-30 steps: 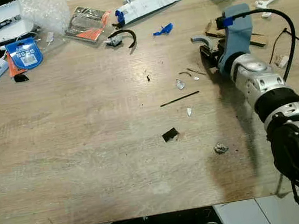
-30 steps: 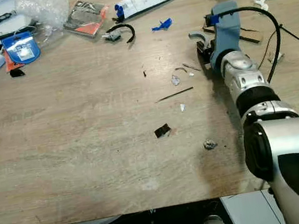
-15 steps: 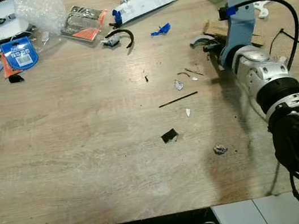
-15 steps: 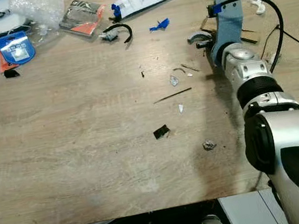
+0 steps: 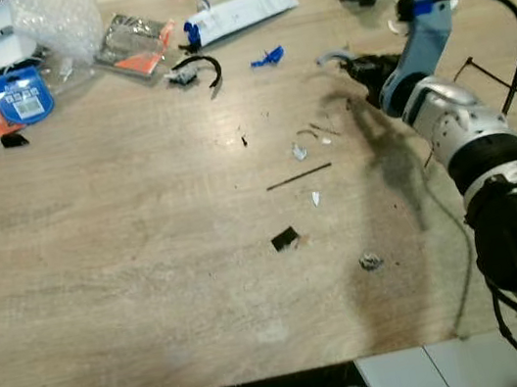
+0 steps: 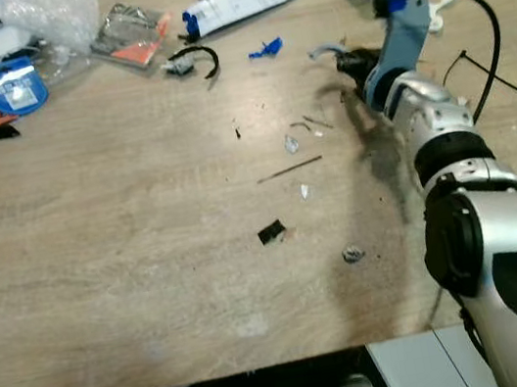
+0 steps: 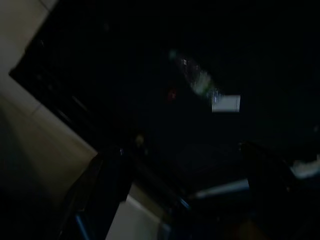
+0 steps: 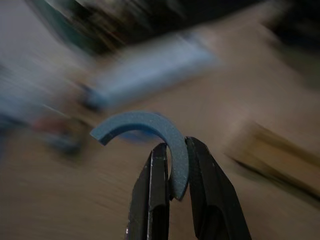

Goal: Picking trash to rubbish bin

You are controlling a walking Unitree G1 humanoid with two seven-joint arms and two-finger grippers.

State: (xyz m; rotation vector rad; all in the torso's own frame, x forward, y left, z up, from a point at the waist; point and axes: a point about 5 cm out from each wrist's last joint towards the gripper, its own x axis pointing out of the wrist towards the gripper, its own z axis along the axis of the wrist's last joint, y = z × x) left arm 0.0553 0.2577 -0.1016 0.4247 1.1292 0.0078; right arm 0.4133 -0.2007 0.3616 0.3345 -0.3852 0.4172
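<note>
Head camera, both eyes: a wooden table [image 5: 104, 279] strewn with litter, and since a second ago the right gripper [image 5: 356, 65] has lifted off the tabletop, carrying the curved grey-blue scrap [image 5: 330, 58] up with it, while the whole scene has slid slightly because the camera shifted. Taking the small black square scrap [image 5: 285, 239] near the table's middle as landmark: one crumpled grey wad [image 5: 370, 261] lies nearer the robot and to the right; one thin dark stick [image 5: 298, 177] lies just beyond the square, with about four pale flecks around it; one blue plastic fragment [image 5: 265, 56] and one black curved band [image 5: 200, 62] sit well beyond; one white printed pouch [image 5: 233, 9], its lettering too small to read, lies at the far edge; one orange-and-black packet [image 5: 129, 45], one clump of bubble wrap [image 5: 56, 19] and one round blue label [image 5: 19, 98], text unreadable, are far to the left. Right wrist camera: two black fingers [image 8: 152, 195] are closed tight on one end of the crescent scrap [image 8: 145, 125], held clear above the blurred table. Left wrist camera: very dark, the left gripper hanging idle; whether its fingers are parted cannot be told
</note>
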